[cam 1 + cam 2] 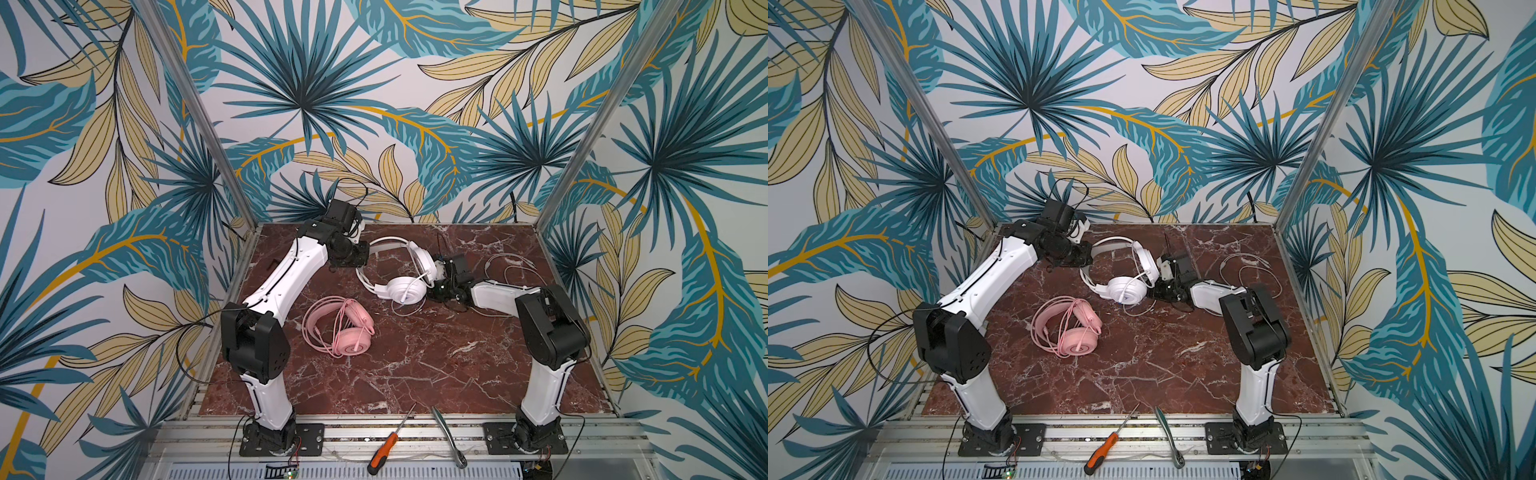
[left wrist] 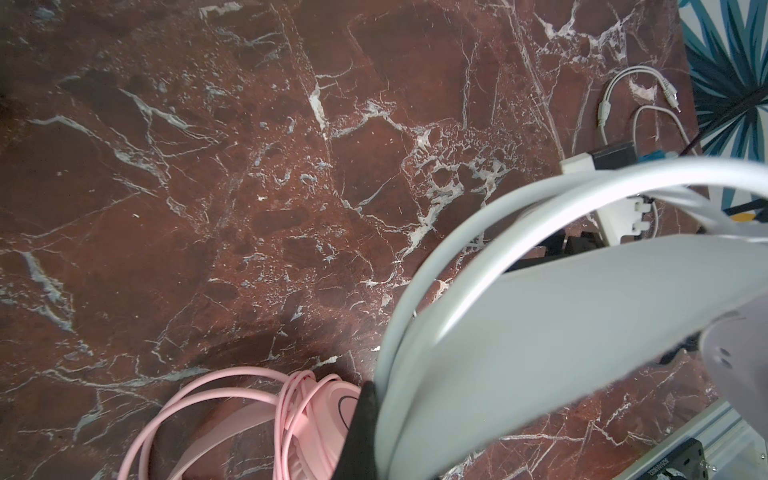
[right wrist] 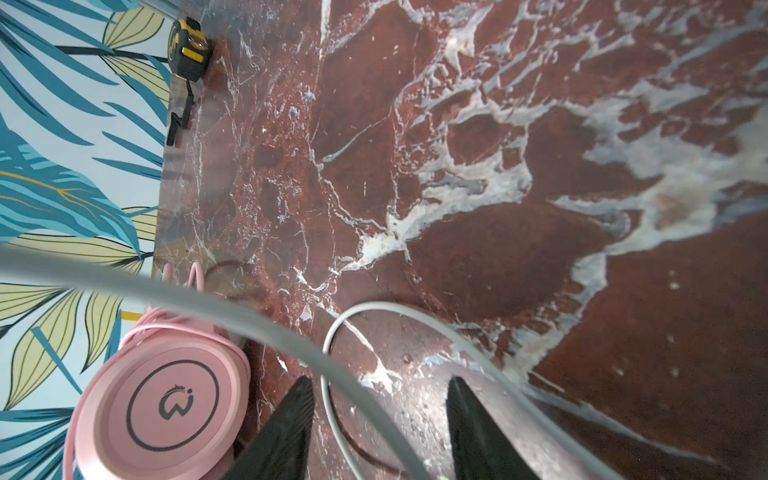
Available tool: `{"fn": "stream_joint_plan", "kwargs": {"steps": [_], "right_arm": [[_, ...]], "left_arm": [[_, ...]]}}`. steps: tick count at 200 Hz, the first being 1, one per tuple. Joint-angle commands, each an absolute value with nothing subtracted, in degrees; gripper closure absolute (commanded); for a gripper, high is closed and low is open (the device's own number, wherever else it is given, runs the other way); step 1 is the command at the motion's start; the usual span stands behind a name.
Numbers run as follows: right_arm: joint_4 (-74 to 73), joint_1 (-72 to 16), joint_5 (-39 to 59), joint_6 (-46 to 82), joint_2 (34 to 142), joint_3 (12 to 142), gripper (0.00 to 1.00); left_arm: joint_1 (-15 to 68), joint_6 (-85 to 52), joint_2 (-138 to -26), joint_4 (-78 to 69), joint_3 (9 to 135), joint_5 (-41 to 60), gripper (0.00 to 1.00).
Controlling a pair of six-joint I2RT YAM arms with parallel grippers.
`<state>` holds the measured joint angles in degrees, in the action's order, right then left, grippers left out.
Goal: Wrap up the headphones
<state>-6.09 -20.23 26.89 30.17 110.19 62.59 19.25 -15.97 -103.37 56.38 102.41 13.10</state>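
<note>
The white headphones (image 1: pixel 405 291) (image 1: pixel 1126 291) lie at the back middle of the table, one cup flat and the other cup raised on edge. My left gripper (image 1: pixel 365 254) (image 2: pixel 376 399) is shut on their headband (image 2: pixel 519 332). The white cable (image 1: pixel 515 266) (image 1: pixel 1246 270) trails loose to the back right. My right gripper (image 1: pixel 432 289) (image 3: pixel 380 386) is open next to the flat white cup, and a strand of white cable (image 3: pixel 357 316) runs between its fingers without being pinched. The pink headphones (image 1: pixel 340 328) (image 1: pixel 1069 328) (image 3: pixel 166 407) lie left of centre with their cable coiled around them.
An orange-handled screwdriver (image 1: pixel 384 451) and a metal ratchet wrench (image 1: pixel 449 436) lie on the front rail. A yellow tape measure (image 3: pixel 187 48) sits by the table's left edge. Metal frame posts (image 1: pixel 199 116) stand at the back corners, with walls close on three sides.
</note>
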Motion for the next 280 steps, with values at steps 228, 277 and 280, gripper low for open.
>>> {"fn": "stream_joint_plan", "kwargs": {"steps": [228,277,280], "right_arm": [[-24.65,-20.2,31.4,43.37,112.09,53.7,0.71],[-24.51,-20.58,31.07,43.38,110.99,52.23,0.86],[-24.26,-20.64,31.1,43.15,110.88,52.21,0.86]], "left_arm": [[15.88,-25.99,-102.39,49.67,104.87,16.22,1.0],[15.17,-27.56,-102.4,49.39,104.47,15.04,1.0],[15.16,-27.74,-102.32,49.25,104.33,14.95,1.0]]}}
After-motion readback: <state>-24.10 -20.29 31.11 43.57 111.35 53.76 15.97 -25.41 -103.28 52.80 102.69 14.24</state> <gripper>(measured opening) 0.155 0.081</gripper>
